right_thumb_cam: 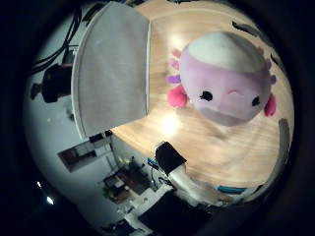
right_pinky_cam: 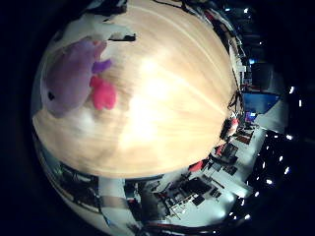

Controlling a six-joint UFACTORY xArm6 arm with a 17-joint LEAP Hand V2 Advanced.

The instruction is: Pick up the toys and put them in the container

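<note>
Purple plush toy point(right_thumb_cam: 226, 78) lies on wooden table point(right_pinky_cam: 167, 98), close below the palm

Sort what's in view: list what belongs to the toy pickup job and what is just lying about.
Job:
- purple plush toy, lying on the wooden table
- grey fabric container, beside the toy
- hand

Lying about:
- desks and equipment on the room floor beyond the table

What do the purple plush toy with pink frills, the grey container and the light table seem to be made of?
Purple plush toy: soft, matte fabric, seemingly stuffed, going by its rounded shape. Grey container: probably felt or woven cloth, with a flat dull surface. Light table: wood or wood-look laminate, smooth, with grain lines and glare.
</note>
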